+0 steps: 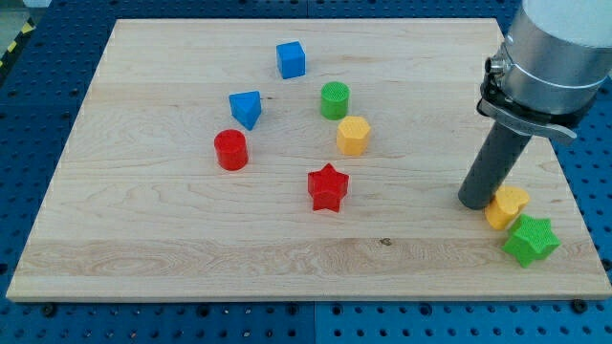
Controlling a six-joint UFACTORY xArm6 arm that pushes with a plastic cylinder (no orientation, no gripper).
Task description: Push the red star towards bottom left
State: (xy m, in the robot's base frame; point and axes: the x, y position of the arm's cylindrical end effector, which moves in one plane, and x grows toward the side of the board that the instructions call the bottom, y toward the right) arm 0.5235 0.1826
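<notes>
I see a pale wooden worktop (143, 239) with visible grain, lying on a blue perforated base that shows along every edge. At the view's top left corner a strip of yellow and black striping is just visible beyond the base.

The red star (328, 187) sits a little below the worktop's middle, well apart from the bottom left corner and with bare wood all around it. Toward the top edge stands a blue cube (291, 59). Below it and to the left is a blue block (246, 108) with a wedge-like form I cannot name for sure, and lower again a red cylinder (230, 150). A green cylinder (335, 99) and a yellow block (353, 136), roughly hexagonal, stand close together above the red star.

There is no pincer on this arm, so nothing is clenched or released; it ends in a dark rod. My tip (476, 203) rests near the right edge, touching or just beside a yellow block (508, 205) whose shape is partly hidden by the rod. A green star (532, 239) sits against that yellow block, close to the bottom right corner. My tip is well apart from the red star, on its right.

The arm's grey upper body is cut off by the view's top and right.
</notes>
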